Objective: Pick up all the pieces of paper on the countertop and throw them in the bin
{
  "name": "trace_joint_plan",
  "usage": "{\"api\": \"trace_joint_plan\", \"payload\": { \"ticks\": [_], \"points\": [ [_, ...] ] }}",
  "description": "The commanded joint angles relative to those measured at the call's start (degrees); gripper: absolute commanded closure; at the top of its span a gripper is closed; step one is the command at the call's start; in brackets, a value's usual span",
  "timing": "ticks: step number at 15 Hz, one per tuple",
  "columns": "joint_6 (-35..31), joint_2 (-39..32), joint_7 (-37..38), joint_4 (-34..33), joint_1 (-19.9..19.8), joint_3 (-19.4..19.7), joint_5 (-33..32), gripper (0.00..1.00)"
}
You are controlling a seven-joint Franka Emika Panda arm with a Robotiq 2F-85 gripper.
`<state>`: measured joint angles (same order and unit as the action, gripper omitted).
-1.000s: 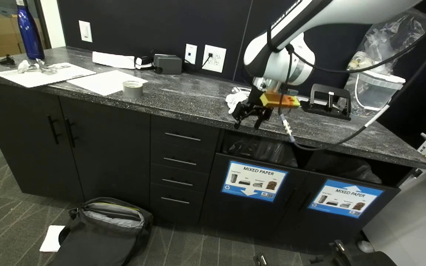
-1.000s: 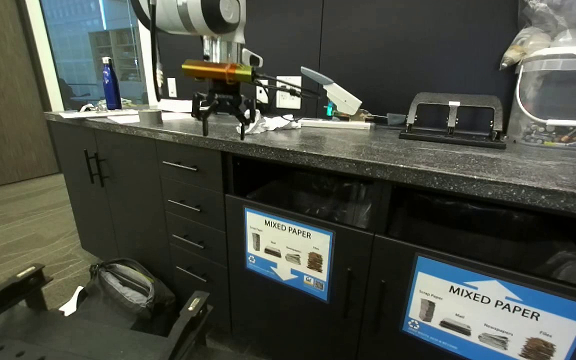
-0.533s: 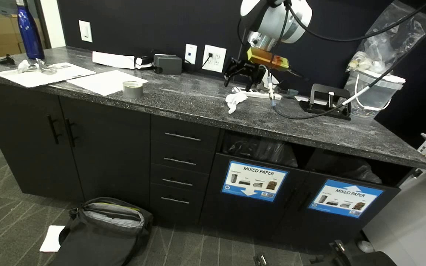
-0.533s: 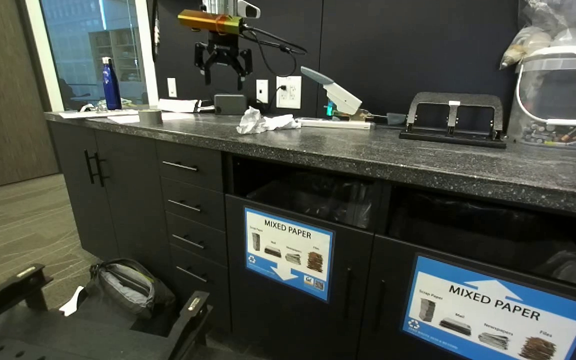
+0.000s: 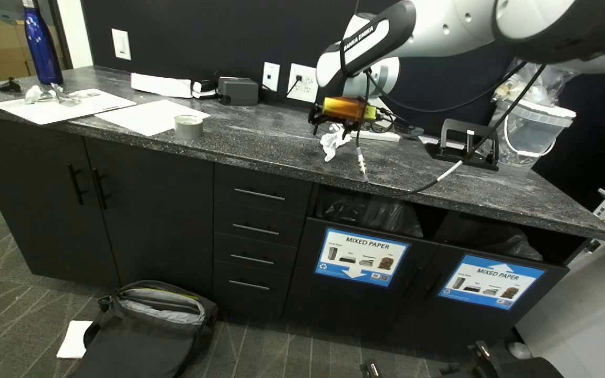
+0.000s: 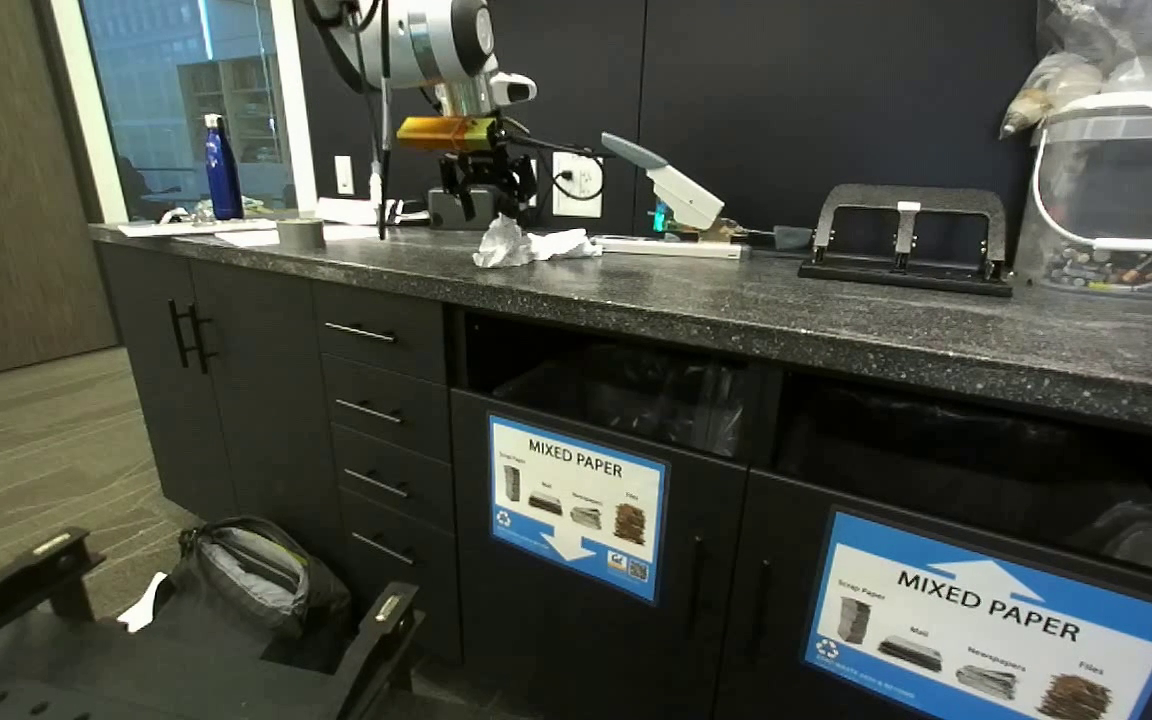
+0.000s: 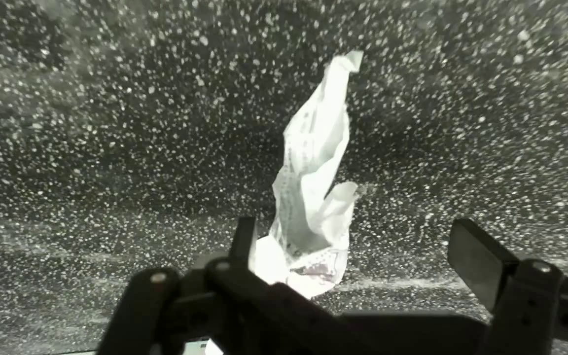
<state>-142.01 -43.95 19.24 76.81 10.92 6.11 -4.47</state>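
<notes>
Paper wad [image 7: 311, 182] is on the tabletop [image 7: 116, 162], below the hand [image 7: 359, 244]; jaws wide apart, nothing held; wrist view has the wad's lower end between them, closer to that view's left jaw. Long axis runs near-far, roughly square to the closing line; I'd guess a small sideways nudge, then down.

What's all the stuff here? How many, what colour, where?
Counter: one, grey, along wall
Bottle: one, blue, on counter
Sheets: two, white, near bottle
Wads: at least two, white, on counter and one sheet
Tape: one, grey, by sheets
Tub: one, clear, on counter
Hole punch: one, black, by tub
Stapler, perhaps: one, mostly white, counter middle
Bins: two, black, under counter
Labels: two, blue and white, on bins
Drawers: four, black, by bins
Bag: one, dark, on floor
Arm: one, white, over counter
End effector: one, black, over counter, open
</notes>
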Motion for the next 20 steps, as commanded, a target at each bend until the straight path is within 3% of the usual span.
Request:
{"api": "trace_joint_plan", "payload": {
  "ticks": [1,4,5,6,14,17,20],
  "points": [
    [1.8,-10.1,6.2,-13.9,2.9,5.1,-5.2,0.00],
    [9.2,-14.6,6.2,-20.3,3.1,6.5,-6.9,0.00],
    [11.6,-15.7,5.4,-22.1,2.7,6.0,-6.9,0.25],
    [14.4,-16.3,4.4,-23.7,2.0,5.3,-6.5,0.26],
    [24.1,-20.4,1.3,-32.3,1.1,3.4,-6.4,0.89],
    [24.3,-19.6,-3.7,-30.6,0.1,1.6,-5.9,0.95],
    [25.4,-14.7,-10.2,-22.3,-2.0,-1.2,-2.6,0.91]
  ]
}}
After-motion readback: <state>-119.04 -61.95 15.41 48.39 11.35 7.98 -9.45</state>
